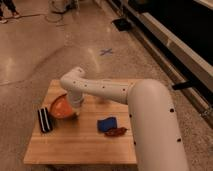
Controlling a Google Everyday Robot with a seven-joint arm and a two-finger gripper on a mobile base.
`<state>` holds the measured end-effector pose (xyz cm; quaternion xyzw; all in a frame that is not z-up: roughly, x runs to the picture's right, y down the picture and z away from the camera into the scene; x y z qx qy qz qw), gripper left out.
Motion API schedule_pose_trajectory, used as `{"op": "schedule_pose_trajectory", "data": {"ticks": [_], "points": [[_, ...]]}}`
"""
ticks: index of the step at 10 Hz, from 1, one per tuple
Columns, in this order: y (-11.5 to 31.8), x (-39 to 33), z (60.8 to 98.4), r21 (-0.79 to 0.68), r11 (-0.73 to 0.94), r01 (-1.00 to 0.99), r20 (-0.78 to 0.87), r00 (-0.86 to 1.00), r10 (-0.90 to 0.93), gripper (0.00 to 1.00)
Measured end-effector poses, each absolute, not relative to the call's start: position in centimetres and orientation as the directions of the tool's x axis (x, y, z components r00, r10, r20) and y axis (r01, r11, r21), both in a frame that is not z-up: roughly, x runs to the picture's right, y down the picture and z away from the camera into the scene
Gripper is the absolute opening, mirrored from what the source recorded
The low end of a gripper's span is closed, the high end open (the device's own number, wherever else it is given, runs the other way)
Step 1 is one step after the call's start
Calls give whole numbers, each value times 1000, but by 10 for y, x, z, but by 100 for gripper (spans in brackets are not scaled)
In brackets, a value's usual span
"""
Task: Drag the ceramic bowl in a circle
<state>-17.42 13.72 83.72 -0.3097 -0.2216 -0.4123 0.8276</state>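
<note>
The ceramic bowl (60, 107) is a shallow orange bowl with a darker rim. It sits on the left part of the wooden table (80, 142), partly covered by my arm. My gripper (74, 111) reaches down onto the bowl's right side, at its rim. The white arm comes in from the lower right and bends over the bowl.
A black and white striped object (45, 120) lies just left of the bowl near the table's left edge. A blue object (106, 124) and a reddish-brown object (116, 132) lie right of centre. The polished floor has a blue cross mark (105, 51).
</note>
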Motion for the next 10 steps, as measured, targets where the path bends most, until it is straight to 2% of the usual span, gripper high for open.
{"op": "schedule_pose_trajectory", "data": {"ticks": [4,5,7,10], "points": [[195,-143,804,-401,455,795,645,597,-476,0],[205,-122,800,-440,467,767,628,635,-451,3],[209,-97,800,-482,495,723,596,684,-421,18],[195,-85,801,-474,547,690,571,713,-407,48]]}}
